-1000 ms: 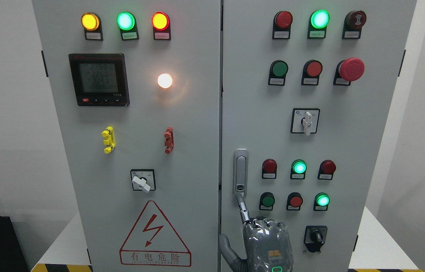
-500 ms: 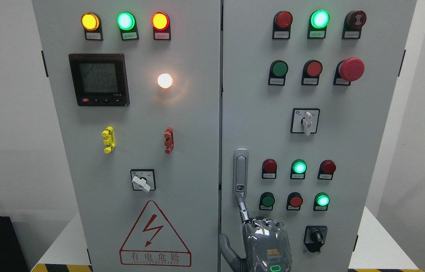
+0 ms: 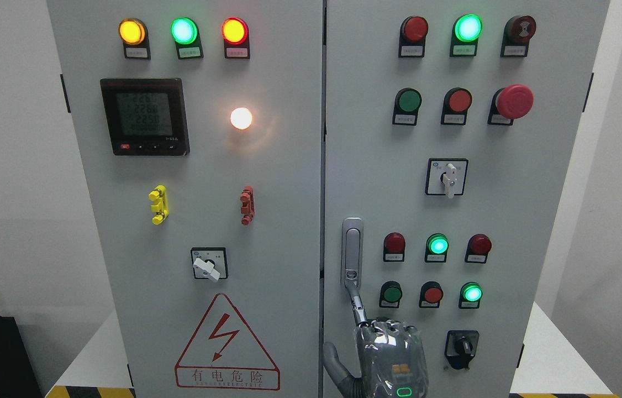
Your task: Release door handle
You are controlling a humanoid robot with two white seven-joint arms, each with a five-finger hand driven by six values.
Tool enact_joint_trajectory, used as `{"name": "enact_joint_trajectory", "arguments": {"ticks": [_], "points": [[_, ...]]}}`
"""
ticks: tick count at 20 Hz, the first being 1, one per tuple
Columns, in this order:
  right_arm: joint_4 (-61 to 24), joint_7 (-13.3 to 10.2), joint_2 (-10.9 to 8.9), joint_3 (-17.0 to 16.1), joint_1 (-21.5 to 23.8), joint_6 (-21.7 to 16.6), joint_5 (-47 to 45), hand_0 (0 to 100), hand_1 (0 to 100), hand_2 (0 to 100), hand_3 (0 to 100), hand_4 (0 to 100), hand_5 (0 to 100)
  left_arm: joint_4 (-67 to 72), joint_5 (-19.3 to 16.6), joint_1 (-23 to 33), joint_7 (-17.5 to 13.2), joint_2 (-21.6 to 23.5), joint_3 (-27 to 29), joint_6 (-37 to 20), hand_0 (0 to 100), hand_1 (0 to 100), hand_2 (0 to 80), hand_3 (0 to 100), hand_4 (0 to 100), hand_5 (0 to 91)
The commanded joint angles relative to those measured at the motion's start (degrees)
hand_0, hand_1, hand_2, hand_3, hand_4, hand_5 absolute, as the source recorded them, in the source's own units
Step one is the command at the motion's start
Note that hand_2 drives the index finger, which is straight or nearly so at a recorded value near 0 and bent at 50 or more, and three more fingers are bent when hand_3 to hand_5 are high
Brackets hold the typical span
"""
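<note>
Starting on the left: the left cabinet door [image 3: 267,182] has its lamps lit, the digital meter [image 3: 144,116] is on, and the red warning triangle [image 3: 226,345] sits low down. Nothing over there is involved, and the left robot hand isn't in the shot at all.

The door handle [image 3: 352,249] is the grey vertical lever on the left edge of the right cabinet door [image 3: 510,221], right beside the centre seam, and it looks flat in its housing. The right robot hand [image 3: 391,356] comes up from the bottom edge just below it. It isn't clamped on anything. One finger [image 3: 356,307] is stretched up with its tip at the handle's lower end, touching or near enough, and the thumb sticks out toward the seam. The other fingers are hidden behind the back of the hand.

I'd say the release isn't done yet and the handle still has to come out. What could go wrong:
- If that fingertip is pulled back too soon, the handle could stay flat in its housing.
- The green pushbutton [image 3: 391,294] sits just right of the finger, so drifting right could press it.
- The black rotary switch [image 3: 461,348] is near the knuckles, so a sloppy drop could bump it.
</note>
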Motion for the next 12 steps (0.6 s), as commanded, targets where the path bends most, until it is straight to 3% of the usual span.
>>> {"name": "enact_joint_trajectory", "arguments": {"ticks": [1, 12], "points": [[0.4, 0.9, 0.11, -0.4, 0.0, 0.0, 0.0, 36, 37, 1, 100, 92, 98, -0.9, 0.0, 0.0, 0.1, 0.0, -0.7, 0.0, 12, 39, 0.0, 0, 0, 0.0], [0.3, 0.9, 0.11, -0.3, 0.4, -0.1, -0.4, 36, 37, 2, 100, 92, 98, -0.9, 0.0, 0.0, 0.0, 0.0, -0.7, 0.0, 12, 39, 0.0, 0, 0, 0.0]]}}
